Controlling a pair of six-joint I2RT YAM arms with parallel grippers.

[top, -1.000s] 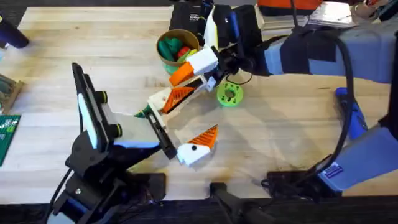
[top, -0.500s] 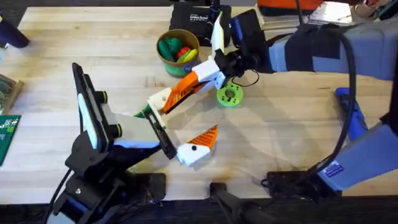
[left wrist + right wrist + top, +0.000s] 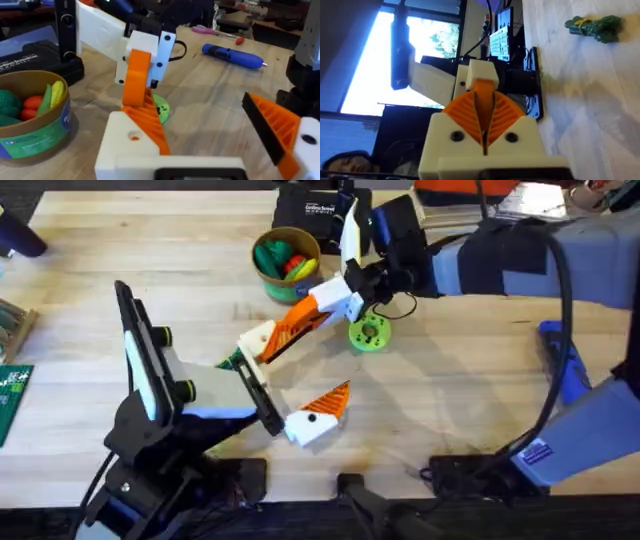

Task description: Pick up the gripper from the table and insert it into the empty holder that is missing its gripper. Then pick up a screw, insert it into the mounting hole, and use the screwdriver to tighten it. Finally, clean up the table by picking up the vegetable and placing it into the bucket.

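The loose white-and-orange gripper (image 3: 315, 307) is clamped in the right pincer (image 3: 352, 292), tilted above the surface (image 3: 450, 390), its white base sitting in the holder of the left pincer (image 3: 295, 380), whose fingers are spread apart. The lime-green disc (image 3: 370, 332) lies just beside it. The bucket (image 3: 284, 258) stands near, toys inside. The vegetable (image 3: 595, 26) lies on the surface, and the screwdriver (image 3: 232, 54) well apart.

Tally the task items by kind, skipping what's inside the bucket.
bucket: 1
disc: 1
screwdriver: 1
vegetable: 1
spare gripper: 1
Total: 5
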